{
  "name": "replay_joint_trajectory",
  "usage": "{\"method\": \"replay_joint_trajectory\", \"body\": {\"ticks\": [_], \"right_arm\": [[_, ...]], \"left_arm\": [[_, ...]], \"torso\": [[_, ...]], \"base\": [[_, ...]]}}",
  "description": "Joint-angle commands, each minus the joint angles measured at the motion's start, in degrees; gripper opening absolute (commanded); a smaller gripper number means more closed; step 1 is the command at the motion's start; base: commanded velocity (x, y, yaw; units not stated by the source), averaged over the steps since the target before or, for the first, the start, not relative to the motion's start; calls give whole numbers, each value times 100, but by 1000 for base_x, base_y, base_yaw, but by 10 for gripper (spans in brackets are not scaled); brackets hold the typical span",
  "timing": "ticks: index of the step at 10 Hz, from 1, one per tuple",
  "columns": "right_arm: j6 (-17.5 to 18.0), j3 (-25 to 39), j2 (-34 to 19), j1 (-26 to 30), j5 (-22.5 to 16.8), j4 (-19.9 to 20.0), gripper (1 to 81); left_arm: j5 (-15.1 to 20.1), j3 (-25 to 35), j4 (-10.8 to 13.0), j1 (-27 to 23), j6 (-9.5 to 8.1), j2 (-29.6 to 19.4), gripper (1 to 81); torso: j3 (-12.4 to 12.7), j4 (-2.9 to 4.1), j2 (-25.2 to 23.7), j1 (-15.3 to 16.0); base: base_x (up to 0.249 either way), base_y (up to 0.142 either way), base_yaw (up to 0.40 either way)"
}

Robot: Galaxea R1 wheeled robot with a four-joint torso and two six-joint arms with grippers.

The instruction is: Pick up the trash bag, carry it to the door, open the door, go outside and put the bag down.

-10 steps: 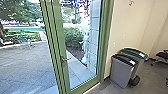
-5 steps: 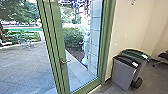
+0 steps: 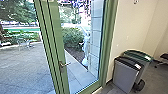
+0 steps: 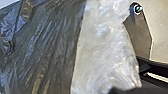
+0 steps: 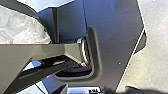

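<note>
1. Nearest, left wrist: the trash bag (image 4: 51,47) lies right up against the camera, dark film beside a pale, crumpled section (image 4: 105,47). We judge the left arm the nearer one.
2. Long folds run along the dark film; we take them for the bag's long axis. Whether it hangs plumb or slants, we cannot tell.
3. Left gripper: we cannot tell how far open it is, nor if it has hold of the bag.
4. Right wrist: pale crumpled plastic (image 5: 21,26) shows past the robot's own parts, probably the same bag, farther off. Right gripper: opening and hold, we cannot tell.
5. Ahead of us, the green-framed door (image 3: 58,45), its lever handle (image 3: 64,64) slightly left of centre.
6. Right of the door, by the wall: a gray bin (image 3: 126,76) beside a green-lidded one (image 3: 137,54).
7. Beyond the glass: paved yard (image 3: 23,63), then shrubs (image 3: 72,37).
</note>
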Motion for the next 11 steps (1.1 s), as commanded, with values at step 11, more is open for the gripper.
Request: {"method": "replay_joint_trajectory", "body": {"ticks": [11], "right_arm": [[-9, 4, 46, 267, -331, -50, 811]], "left_arm": [[363, 12, 15, -326, 28, 12, 10]], "torso": [[2, 0, 0, 1]], "base": [[109, -51, 0]]}}
